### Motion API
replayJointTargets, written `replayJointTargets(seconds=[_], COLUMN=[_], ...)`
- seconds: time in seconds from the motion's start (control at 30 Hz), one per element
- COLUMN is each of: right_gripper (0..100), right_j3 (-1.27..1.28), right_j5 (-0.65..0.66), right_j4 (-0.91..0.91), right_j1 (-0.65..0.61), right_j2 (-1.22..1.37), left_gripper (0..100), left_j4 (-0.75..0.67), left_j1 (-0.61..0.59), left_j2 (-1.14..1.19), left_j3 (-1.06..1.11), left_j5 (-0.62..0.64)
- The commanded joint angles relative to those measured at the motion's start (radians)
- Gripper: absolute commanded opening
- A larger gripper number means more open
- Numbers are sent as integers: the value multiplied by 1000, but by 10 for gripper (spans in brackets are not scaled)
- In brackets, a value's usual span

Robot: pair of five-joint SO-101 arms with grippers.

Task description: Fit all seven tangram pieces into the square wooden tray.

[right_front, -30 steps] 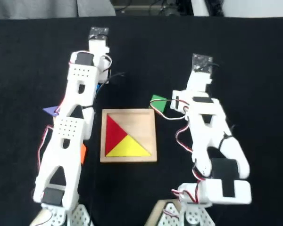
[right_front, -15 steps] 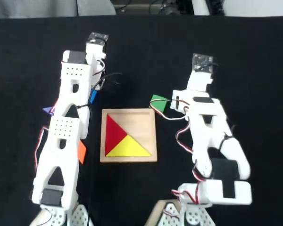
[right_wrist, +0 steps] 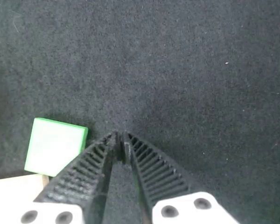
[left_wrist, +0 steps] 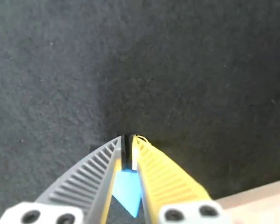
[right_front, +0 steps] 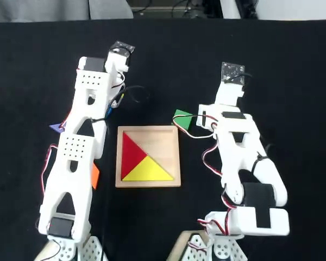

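Left gripper: fingers pinched narrow on a blue piece; the piece sits edge-on between the grey and the yellow finger, its lower point showing behind the tips; black table cloth beneath; cannot tell whether the piece touches the cloth; a pale wooden corner of the tray shows just beside the yellow finger

Right gripper: fingers closed together, tips meeting, nothing between them; it hangs over bare cloth; green square lies flat just beside one finger, apart from it; a corner of the tray shows next to the square

High view: square wooden tray lies flat between the two arms; red triangle seated in its left part; yellow triangle seated along its near edge; the two meet along one slanted side at the tray's middle; the far and right parts are bare wood

Green square in the high view sits at the tray's far right corner, outside it, close to the rim, partly under the right arm's cables

Purple piece pokes out on the outer side of the left arm, well apart from the tray, part of it hidden by the arm; orange piece lies between the left arm and the tray's left rim, partly covered by the arm; two pieces in the tray, the other visible ones outside it
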Motion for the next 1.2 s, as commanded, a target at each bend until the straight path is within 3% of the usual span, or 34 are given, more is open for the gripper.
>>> replayJointTargets(seconds=[0.0, 0.3, 0.63, 0.93, 1.1, 1.17], right_gripper=[11, 11, 11, 11, 11, 11], right_j3=[-12, -12, -12, -12, -12, -12], right_j5=[9, 9, 9, 9, 9, 9], right_j4=[-20, -20, -20, -20, -20, -20], right_j1=[-15, -15, -15, -15, -17, -17], right_j2=[-47, -47, -47, -47, -45, -45], left_gripper=[61, 61, 60, 61, 70, 125], left_j4=[23, 20, 18, 15, -144, -239], left_j1=[13, 79, 13, -22, -157, -197], left_j2=[-84, -330, -471, -984, -1115, -1109], left_j3=[193, 601, 877, 1093, 1198, 1248], left_j5=[-12, -57, -64, -110, -112, -135])
